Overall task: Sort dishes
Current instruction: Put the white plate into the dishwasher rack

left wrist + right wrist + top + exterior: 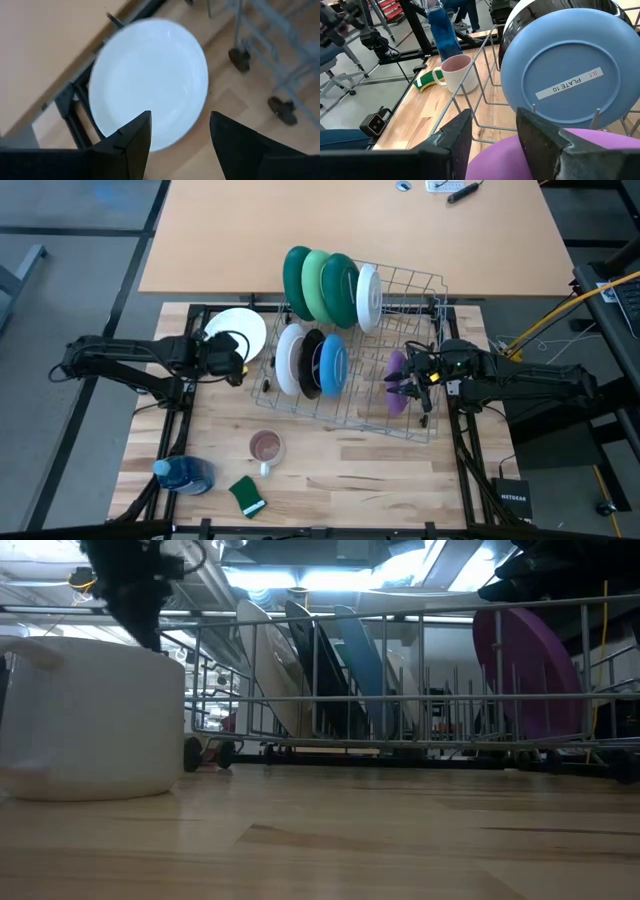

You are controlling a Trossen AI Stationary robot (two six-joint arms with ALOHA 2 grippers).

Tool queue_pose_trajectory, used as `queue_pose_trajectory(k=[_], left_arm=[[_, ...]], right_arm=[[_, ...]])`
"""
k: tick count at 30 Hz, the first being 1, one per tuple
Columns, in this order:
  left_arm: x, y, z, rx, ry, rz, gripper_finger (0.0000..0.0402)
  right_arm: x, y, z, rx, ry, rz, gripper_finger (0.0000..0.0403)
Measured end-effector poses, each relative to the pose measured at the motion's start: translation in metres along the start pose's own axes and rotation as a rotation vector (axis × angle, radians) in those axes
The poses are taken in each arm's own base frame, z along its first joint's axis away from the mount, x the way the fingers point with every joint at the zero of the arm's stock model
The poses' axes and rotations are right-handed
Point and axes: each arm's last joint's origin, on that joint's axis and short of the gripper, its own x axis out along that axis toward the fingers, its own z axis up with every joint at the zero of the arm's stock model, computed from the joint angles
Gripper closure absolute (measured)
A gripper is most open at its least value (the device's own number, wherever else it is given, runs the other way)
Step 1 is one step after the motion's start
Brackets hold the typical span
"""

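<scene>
Purple plate (530, 155) sits right under the right gripper (492, 135), fingers part open above its rim; left gripper (180, 132), fingers part open too, hangs over the white plate (150, 80) on the table (340, 475).

A tan tabletop (350, 230) adjoins the wooden worktable (330, 480) over grey floor (60, 240).

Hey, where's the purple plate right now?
In the high view, the purple plate stands in the dish rack's right end, right of the blue plate, under the right tool.
</scene>
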Motion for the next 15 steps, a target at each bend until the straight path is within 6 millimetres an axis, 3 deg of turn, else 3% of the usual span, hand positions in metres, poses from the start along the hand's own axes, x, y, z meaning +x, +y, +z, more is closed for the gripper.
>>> queue_pose_trajectory(k=[15], left_arm=[[0.060,-0.028,-0.047,0.134,0.024,-0.057,0.0212]], right_arm=[[0.000,0.000,0.000,0.001,0.003,-0.001,0.0242]])
